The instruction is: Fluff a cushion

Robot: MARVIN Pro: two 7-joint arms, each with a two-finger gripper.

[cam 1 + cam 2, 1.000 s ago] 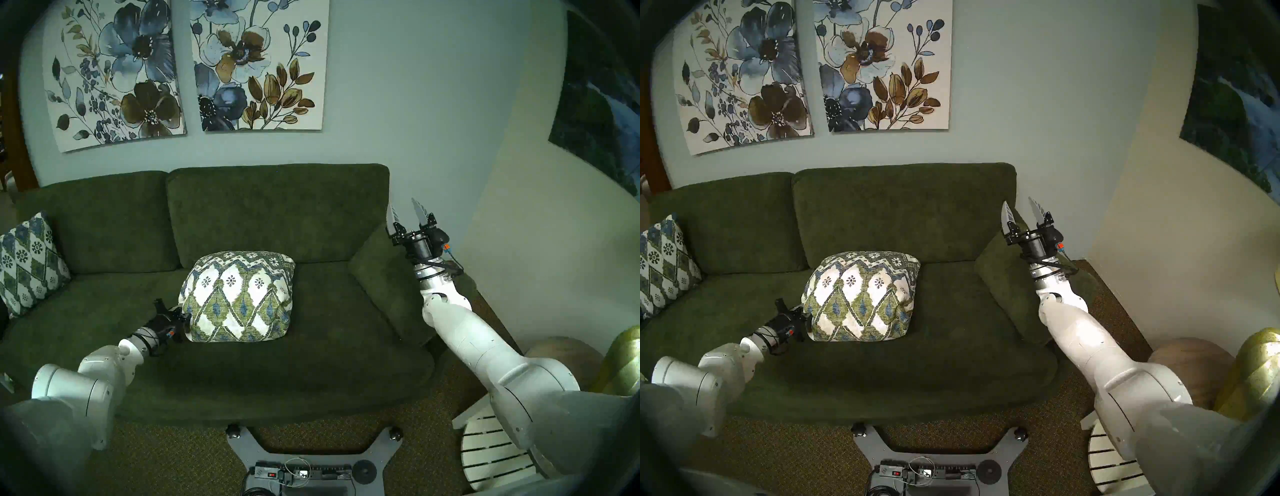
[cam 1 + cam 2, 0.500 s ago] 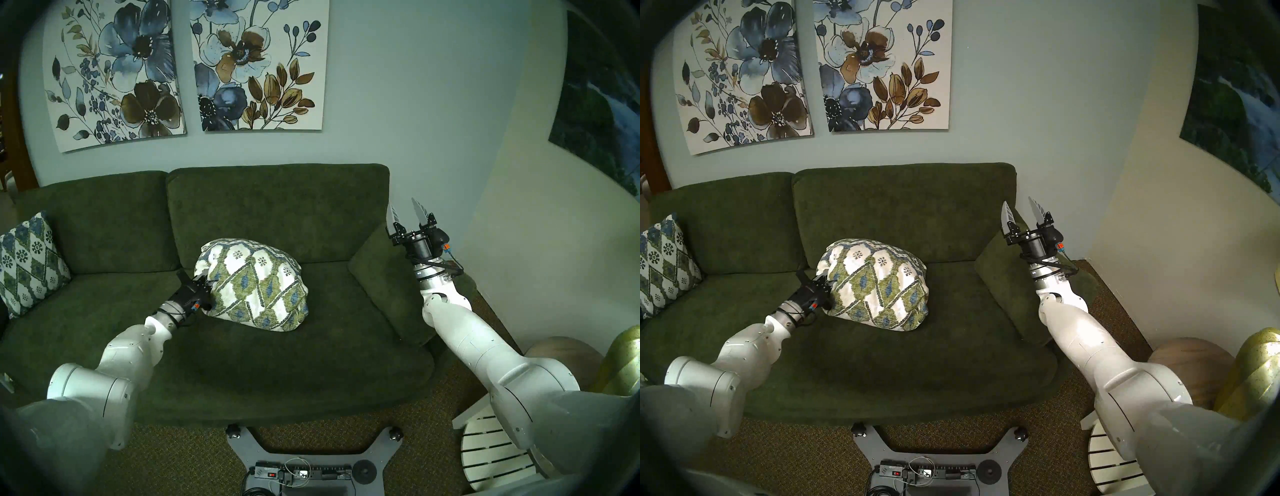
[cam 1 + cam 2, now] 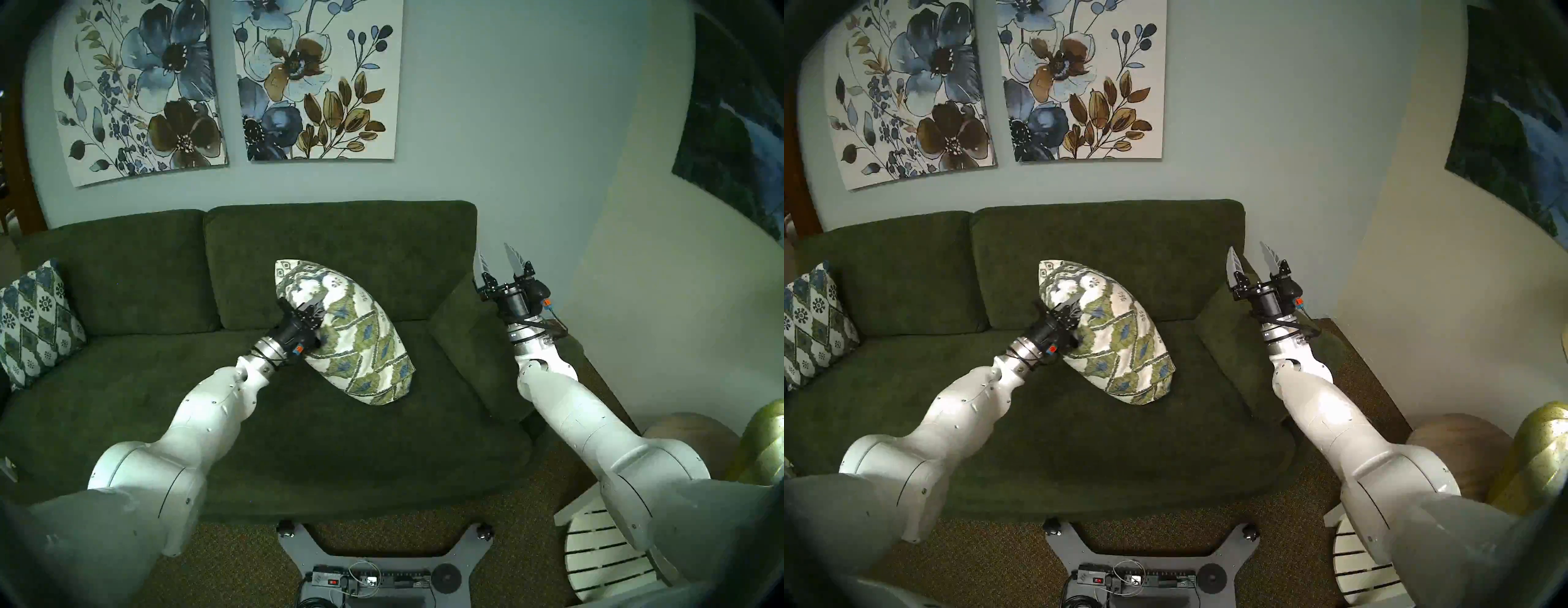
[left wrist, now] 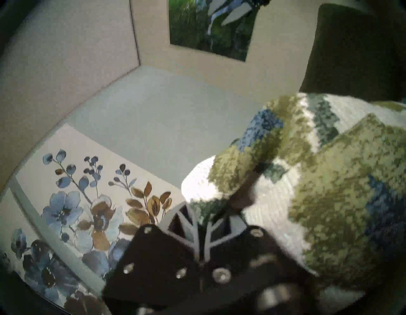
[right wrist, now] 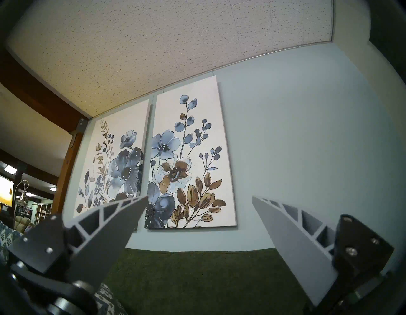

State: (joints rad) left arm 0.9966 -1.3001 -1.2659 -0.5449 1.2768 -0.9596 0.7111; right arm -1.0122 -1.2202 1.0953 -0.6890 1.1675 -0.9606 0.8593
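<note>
cushion (image 3: 352, 335): tilted on edge over the middle of the sofa (image 3: 127, 382) seat, its lower corner toward the seat's right end, its upper corner against the backrest
left gripper (image 3: 312, 308): jaws clenched on a fold of the cushion's fabric at its left side
right gripper (image 3: 500, 259): jaws released, empty, raised above the sofa's right arm
second patterned pillow (image 3: 36, 322): leaning at the sofa's left end

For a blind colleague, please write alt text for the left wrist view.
The left pincer is shut on a fold of the cushion, which fills the right side. Behind are a pale wall and a floral painting.
</note>
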